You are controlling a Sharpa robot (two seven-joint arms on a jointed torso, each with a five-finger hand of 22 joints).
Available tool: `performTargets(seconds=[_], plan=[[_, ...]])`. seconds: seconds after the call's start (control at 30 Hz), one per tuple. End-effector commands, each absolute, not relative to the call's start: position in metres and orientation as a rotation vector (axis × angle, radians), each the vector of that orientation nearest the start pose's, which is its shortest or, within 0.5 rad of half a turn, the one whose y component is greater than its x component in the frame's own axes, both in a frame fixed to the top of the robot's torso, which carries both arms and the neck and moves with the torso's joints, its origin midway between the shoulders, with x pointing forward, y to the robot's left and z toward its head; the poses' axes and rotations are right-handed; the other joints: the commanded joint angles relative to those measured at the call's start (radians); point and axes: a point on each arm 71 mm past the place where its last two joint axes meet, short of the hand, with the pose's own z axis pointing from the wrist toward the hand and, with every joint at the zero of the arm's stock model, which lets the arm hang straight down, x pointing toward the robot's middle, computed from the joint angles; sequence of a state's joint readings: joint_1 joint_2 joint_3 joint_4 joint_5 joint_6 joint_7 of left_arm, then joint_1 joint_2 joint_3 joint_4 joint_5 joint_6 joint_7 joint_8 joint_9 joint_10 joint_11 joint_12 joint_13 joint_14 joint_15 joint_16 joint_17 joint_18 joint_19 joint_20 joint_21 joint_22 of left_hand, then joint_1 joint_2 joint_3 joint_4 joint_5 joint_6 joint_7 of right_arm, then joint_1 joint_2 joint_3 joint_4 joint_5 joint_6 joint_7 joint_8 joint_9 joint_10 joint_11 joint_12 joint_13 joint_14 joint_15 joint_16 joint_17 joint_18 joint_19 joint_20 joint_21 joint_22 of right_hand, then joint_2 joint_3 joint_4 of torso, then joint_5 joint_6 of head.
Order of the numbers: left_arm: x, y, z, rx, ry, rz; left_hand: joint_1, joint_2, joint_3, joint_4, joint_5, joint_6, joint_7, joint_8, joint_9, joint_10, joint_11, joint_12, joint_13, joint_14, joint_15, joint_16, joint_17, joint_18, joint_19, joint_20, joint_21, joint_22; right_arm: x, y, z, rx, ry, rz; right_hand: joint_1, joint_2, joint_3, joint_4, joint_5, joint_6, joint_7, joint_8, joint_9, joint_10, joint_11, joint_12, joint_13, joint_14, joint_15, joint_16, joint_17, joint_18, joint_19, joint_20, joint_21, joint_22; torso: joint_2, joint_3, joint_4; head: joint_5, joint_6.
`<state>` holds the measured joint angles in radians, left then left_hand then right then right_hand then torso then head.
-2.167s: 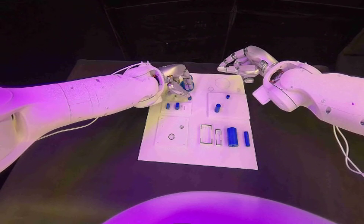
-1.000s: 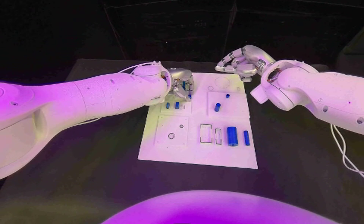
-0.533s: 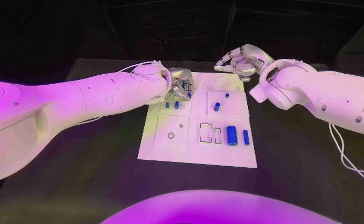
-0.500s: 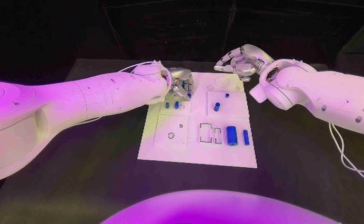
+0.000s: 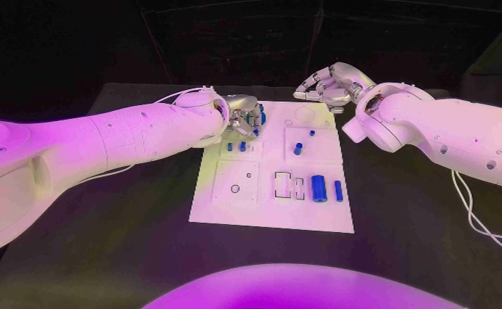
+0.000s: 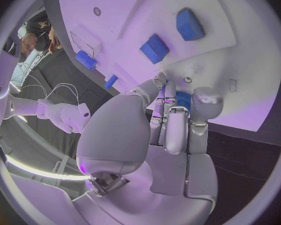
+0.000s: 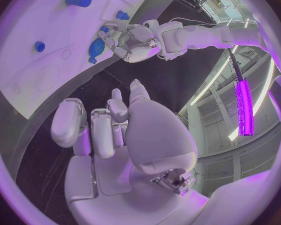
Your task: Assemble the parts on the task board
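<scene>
The left hand (image 5: 244, 115) pinches a small blue part (image 5: 260, 114) over the upper left of the white task board (image 5: 251, 207), just above two short blue pegs (image 5: 236, 146) standing there. This looks like a carry toward a socket; next it must line the piece over its hole and press down. The part seems a toothed plastic gear, though fingers hide much of it. The right hand (image 5: 326, 85) hovers past the board's upper right, fingers curled on nothing. Larger glossy blue cylinders (image 5: 318, 185) lie lower right.

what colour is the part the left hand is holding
Blue. The part in the left hand shows best in the right wrist view.
</scene>
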<state>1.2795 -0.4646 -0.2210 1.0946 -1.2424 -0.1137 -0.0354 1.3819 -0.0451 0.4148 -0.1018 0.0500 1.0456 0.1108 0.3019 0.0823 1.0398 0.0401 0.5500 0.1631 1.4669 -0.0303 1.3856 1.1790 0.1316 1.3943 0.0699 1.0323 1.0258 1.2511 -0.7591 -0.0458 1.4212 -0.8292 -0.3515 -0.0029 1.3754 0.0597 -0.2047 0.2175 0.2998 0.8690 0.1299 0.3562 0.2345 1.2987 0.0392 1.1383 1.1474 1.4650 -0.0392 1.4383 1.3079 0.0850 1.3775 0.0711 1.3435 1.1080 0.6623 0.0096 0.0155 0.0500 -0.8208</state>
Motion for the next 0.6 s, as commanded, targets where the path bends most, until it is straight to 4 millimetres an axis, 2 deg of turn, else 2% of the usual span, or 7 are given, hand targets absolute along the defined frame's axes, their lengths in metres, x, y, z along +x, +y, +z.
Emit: performTargets(seconds=[0.03,0.37,0.53,0.6], plan=[[0.541,0.126,-0.227,0.168,1.905,-0.699,-0.011,0.0,0.011,-0.001,-0.002,0.005,0.001,0.0,-0.001,0.011,-0.001,-0.008,-0.003,0.02,-0.007,0.0,-0.001,-0.008,0.001,-0.005,0.003,0.001,0.515,-0.191,-0.169,0.399,1.69,0.983,0.004,0.006,-0.006,0.001,0.006,-0.004,-0.003,0.006,0.002,-0.005,0.003,0.006,0.0,0.058,0.006,-0.002,0.025,0.005,0.0,0.001,-0.002,0.002,-0.001,0.0002,-0.0001,0.002,0.004],[0.537,0.145,-0.219,0.112,1.89,-0.715,-0.019,-0.008,0.018,-0.003,-0.002,0.007,0.003,-0.005,-0.004,0.017,0.001,-0.017,-0.009,0.02,-0.006,0.0,-0.002,-0.009,0.002,-0.004,0.007,0.006,0.515,-0.193,-0.169,0.402,1.693,0.978,0.004,0.006,-0.006,0.001,0.006,-0.004,-0.003,0.006,0.002,-0.005,0.003,0.006,0.0,0.058,0.006,-0.002,0.025,0.005,0.0,0.001,-0.002,0.002,-0.001,-0.0003,0.002,0.006,0.01],[0.535,0.159,-0.22,0.094,1.909,-0.7,-0.022,-0.011,0.019,-0.004,-0.002,0.009,0.003,-0.007,-0.005,0.02,0.001,-0.019,-0.011,0.02,-0.005,-0.001,-0.005,-0.01,0.003,-0.004,0.01,0.009,0.515,-0.194,-0.17,0.403,1.694,0.976,0.004,0.007,-0.006,0.002,0.006,-0.004,-0.003,0.006,0.002,-0.006,0.003,0.003,-0.003,0.057,0.006,-0.004,0.023,0.005,0.0,0.001,-0.003,0.0,-0.001,0.0008,-0.0001,0.011,0.011],[0.534,0.165,-0.22,0.089,1.917,-0.694,-0.025,-0.014,0.02,-0.005,-0.002,0.01,0.003,-0.008,-0.006,0.022,0.001,-0.021,-0.012,0.02,-0.005,-0.001,-0.006,-0.01,0.003,-0.004,0.012,0.011,0.515,-0.194,-0.17,0.403,1.694,0.976,0.004,0.007,-0.006,0.002,0.006,-0.004,-0.003,0.006,0.002,-0.006,0.003,0.003,-0.003,0.057,0.006,-0.004,0.023,0.005,0.0,0.001,-0.003,0.0,0.002,0.001,-0.0034,0.015,0.014]])
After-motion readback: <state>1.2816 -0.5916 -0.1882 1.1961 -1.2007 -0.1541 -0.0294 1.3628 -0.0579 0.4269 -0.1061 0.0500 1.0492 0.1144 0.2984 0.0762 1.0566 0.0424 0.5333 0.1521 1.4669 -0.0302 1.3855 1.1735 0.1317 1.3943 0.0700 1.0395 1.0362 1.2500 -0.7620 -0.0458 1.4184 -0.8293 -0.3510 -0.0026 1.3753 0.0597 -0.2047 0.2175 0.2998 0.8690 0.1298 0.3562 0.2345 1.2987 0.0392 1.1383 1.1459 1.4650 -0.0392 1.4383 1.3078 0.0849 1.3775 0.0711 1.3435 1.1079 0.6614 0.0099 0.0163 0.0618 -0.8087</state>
